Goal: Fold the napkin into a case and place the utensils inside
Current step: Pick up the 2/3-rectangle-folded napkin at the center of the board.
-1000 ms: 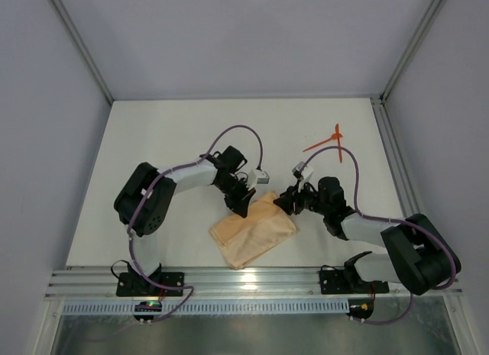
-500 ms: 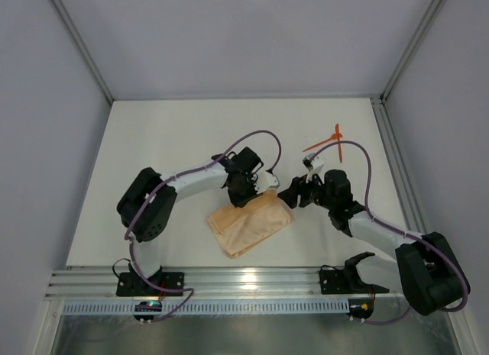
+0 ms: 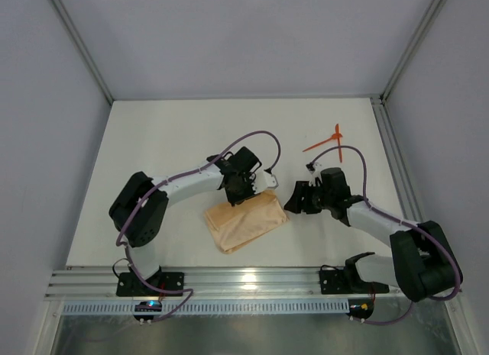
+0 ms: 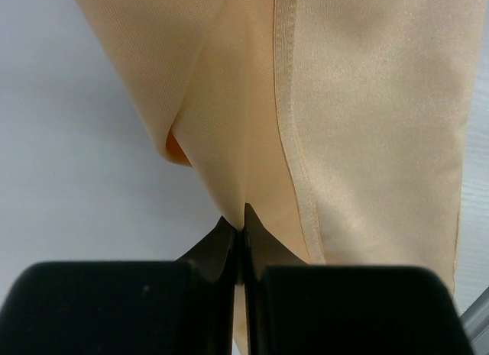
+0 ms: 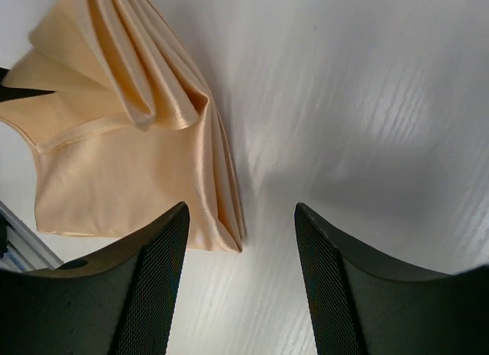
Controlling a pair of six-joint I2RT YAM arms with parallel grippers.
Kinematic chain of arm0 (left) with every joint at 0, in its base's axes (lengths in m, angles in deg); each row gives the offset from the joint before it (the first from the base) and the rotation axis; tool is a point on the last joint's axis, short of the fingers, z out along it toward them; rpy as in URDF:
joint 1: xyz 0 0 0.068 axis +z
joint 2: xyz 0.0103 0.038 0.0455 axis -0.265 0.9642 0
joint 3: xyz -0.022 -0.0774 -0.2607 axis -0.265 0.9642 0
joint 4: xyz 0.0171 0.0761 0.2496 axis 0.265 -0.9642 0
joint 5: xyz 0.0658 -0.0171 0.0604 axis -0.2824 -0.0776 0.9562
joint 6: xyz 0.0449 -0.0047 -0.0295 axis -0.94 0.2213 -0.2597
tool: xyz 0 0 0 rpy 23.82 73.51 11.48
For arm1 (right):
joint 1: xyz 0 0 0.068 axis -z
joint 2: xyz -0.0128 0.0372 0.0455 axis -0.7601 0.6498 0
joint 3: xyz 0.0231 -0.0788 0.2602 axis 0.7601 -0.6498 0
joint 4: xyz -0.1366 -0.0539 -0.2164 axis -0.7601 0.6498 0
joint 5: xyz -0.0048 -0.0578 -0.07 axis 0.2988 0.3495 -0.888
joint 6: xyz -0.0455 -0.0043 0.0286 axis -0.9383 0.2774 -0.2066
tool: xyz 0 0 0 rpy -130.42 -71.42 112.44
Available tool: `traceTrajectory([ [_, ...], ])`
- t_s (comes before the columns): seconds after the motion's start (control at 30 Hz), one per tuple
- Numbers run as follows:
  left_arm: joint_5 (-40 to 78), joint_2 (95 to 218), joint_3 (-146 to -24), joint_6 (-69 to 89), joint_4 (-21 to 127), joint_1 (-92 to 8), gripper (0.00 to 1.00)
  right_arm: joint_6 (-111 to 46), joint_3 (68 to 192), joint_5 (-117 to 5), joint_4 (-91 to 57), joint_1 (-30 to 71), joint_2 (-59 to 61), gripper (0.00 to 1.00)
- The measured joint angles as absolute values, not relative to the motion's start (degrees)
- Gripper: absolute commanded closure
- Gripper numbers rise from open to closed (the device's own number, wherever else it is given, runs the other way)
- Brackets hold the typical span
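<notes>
One folded napkin point(image 3: 243, 224); two utensils point(image 3: 321, 144) lie crossed.

This is a robotics lab test cell. A bare white tabletop point(image 3: 168, 141) is boxed in by plain grey wall panels point(image 3: 229, 34) held in aluminium frame posts point(image 3: 80, 46). Along the near edge runs an aluminium rail point(image 3: 252, 277), and two robot arms are bolted to it by black brackets, the left arm base point(image 3: 149, 282) and the right arm base point(image 3: 355, 272). Purple cables point(image 3: 258, 132) loop along the arms. A slotted white cable duct point(image 3: 252, 305) lies in front of the rail, with a small lit circuit board point(image 3: 149, 304) on it.
</notes>
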State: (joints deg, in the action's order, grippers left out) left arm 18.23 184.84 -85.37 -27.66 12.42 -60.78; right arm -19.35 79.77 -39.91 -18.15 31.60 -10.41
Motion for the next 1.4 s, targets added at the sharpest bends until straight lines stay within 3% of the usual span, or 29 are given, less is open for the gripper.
traceTrajectory([
  [0.3,16.7,182.3,-85.3,-29.0,12.4,-60.8,1.00,-16.0,79.3,-29.4,-31.5,31.8,1.0,0.38],
  [0.73,15.9,182.3,-84.8,-29.2,12.5,-59.9,1.00,-10.2,73.6,-24.8,-42.4,26.6,2.2,0.41],
  [1.17,15.5,182.7,-83.1,-29.3,13.3,-59.1,1.00,-4.6,64.9,-25.7,-50.0,22.1,-3.9,0.43],
  [1.4,15.3,185.4,-83.0,-30.3,14.7,-58.9,1.00,-2.2,64.5,-26.7,-58.8,18.5,1.0,0.46],
])
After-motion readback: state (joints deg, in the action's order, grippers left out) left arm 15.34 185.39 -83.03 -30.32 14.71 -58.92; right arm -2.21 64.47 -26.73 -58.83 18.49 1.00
